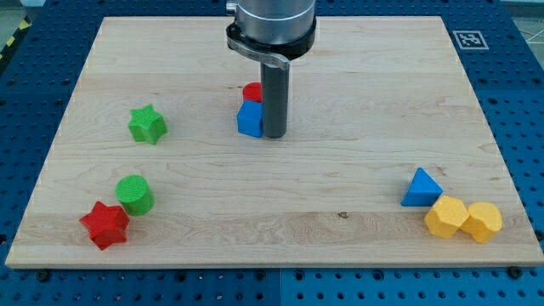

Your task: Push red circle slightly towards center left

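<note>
The red circle point(252, 92) sits near the board's top middle, partly hidden by the rod and by a blue block point(250, 119) that touches its lower side. My tip point(274, 135) rests on the board just right of the blue block, below and right of the red circle. The rod stands upright against the right side of both blocks.
A green star point(147, 124) lies at the left. A green cylinder point(134, 194) and a red star point(104, 224) sit at the bottom left. A blue triangle point(421, 188) and two yellow blocks point(446, 217) point(483, 222) sit at the bottom right. The wooden board point(357, 102) has an edge all round.
</note>
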`<act>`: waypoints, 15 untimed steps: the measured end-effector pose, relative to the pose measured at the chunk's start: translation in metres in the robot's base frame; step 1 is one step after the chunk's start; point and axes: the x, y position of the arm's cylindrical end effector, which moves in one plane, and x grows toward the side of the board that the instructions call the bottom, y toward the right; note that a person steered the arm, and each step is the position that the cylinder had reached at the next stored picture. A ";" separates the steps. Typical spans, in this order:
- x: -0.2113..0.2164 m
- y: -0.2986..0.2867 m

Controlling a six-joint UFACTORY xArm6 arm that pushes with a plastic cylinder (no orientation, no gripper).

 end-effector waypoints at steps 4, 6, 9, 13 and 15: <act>0.042 0.038; 0.052 -0.004; 0.040 -0.102; 0.050 -0.098; 0.055 -0.074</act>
